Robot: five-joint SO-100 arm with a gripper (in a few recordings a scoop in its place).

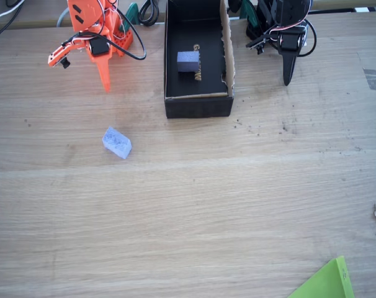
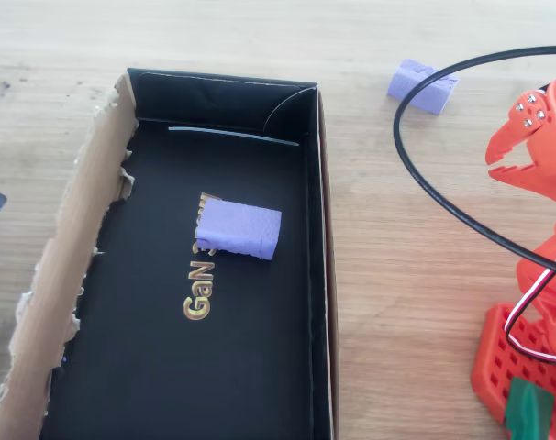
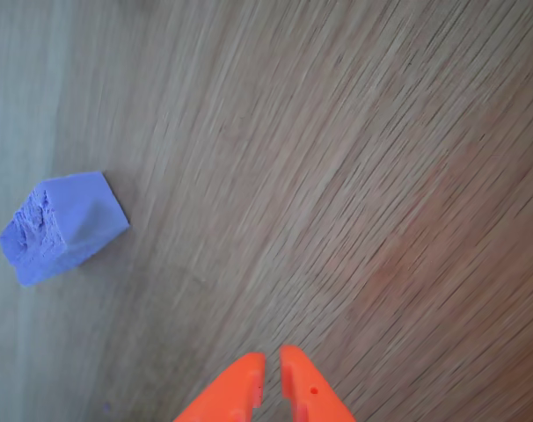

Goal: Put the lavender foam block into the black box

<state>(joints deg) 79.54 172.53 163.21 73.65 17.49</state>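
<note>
Two foam blocks are in front of you: the lavender block point(image 1: 117, 143) lies loose on the wooden surface point(image 1: 206, 211), well clear of the box, while a darker purple block point(image 1: 188, 61) already sits inside the black box point(image 1: 198, 105). In the overhead view that darker block point(image 2: 239, 230) rests on the box floor, partly covering the gold print point(image 2: 197, 298), with the torn brown edge point(image 2: 67, 275) running down the left wall of the box point(image 2: 322, 275); the lavender block point(image 2: 422, 86) shows at the top, on bare wood to the right of the box. Your orange end effector point(image 1: 105, 84) points down toward the surface in the fixed view, to the left of the box and above the lavender block in the picture, apart from it. In the wrist view its two orange tips point(image 3: 272, 374) stand nearly together with just a thin slit between them, holding nothing and touching nothing you can see. The lavender block point(image 3: 62, 225) lies off to the left of those tips, one rough end turned toward the camera, with open wood between it and the end effector. A black arm point(image 1: 287, 37) stands to the right of the box, and a green sheet point(image 1: 327, 282) pokes in at the bottom right corner.
</note>
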